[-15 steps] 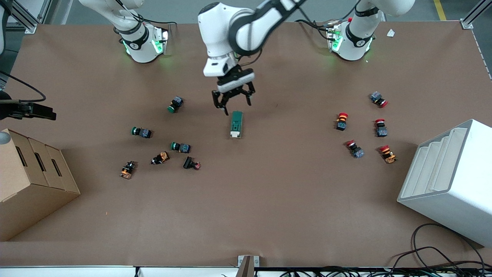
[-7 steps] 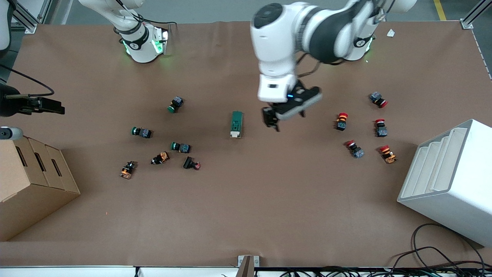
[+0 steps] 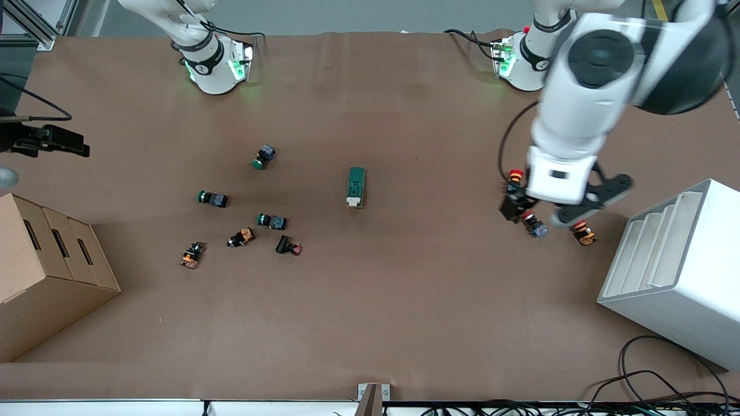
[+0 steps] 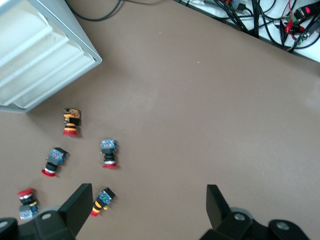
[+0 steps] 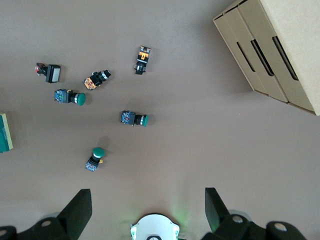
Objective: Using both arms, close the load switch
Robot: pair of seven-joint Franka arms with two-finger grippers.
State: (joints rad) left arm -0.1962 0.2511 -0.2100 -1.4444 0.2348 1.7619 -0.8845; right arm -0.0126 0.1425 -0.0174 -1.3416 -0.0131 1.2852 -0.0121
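One load switch (image 3: 355,186) lies on the worktop (image 3: 404,323), well apart from either hand. Five red-capped push buttons (image 4: 108,152) sit beneath the spread left hand (image 4: 147,207). Beneath the spread right hand (image 5: 147,205) are three green-capped buttons (image 5: 133,118), two orange-bodied ones (image 5: 142,59), one black one (image 5: 50,72) and one cardboard box (image 5: 280,50).

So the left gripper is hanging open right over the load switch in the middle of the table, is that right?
Not quite. The left gripper is open, but the front view shows it over the red-capped push buttons toward the left arm's end of the table. The load switch lies untouched mid-table, with no gripper over it.
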